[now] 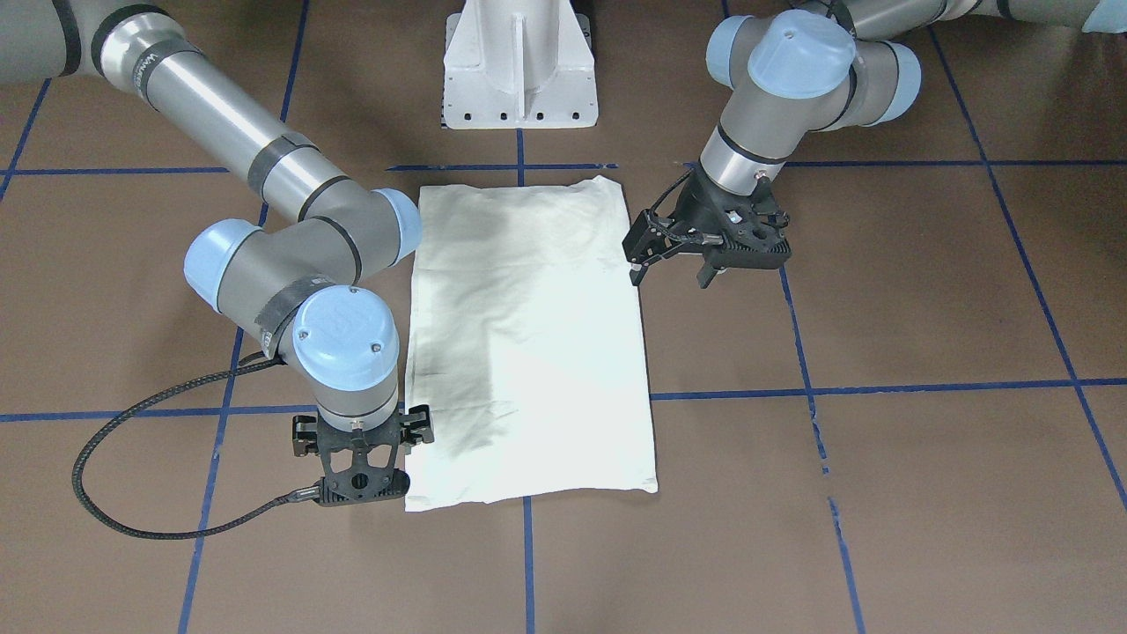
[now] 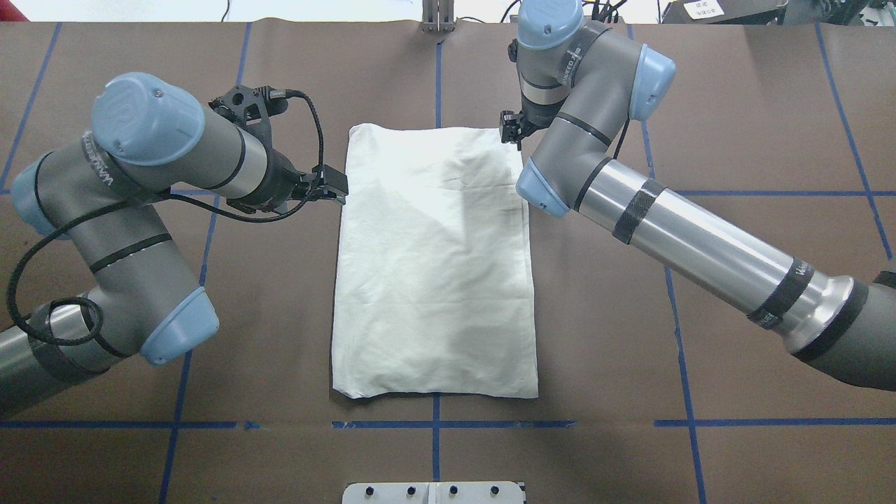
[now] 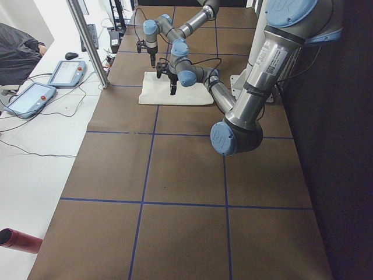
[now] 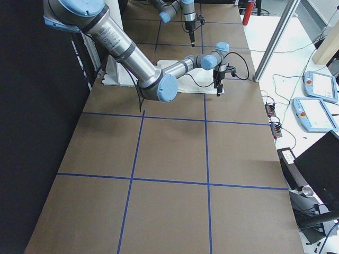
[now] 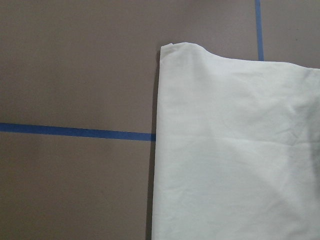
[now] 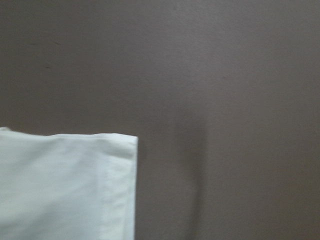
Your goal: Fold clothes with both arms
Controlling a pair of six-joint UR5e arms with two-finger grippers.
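While the shirt point(image 2: 434, 280) lies centred on the bench point(image 2: 700, 315) as a long strip, the left claw point(image 1: 669, 275), jaws spread beside its left edge, should pinch all layers at the far corner, matching the right claw point(image 2: 512, 131) at the far right corner, whose jaws I cannot make out.

T-shirt point(image 2: 434, 266) soft matt cloth; table point(image 2: 630, 350) matt brown paper-like covering.

Folded cream-white T-shirt point(image 2: 434, 280) lies flat, rectangular, between left arm point(image 2: 140, 231) and right arm point(image 2: 700, 238).
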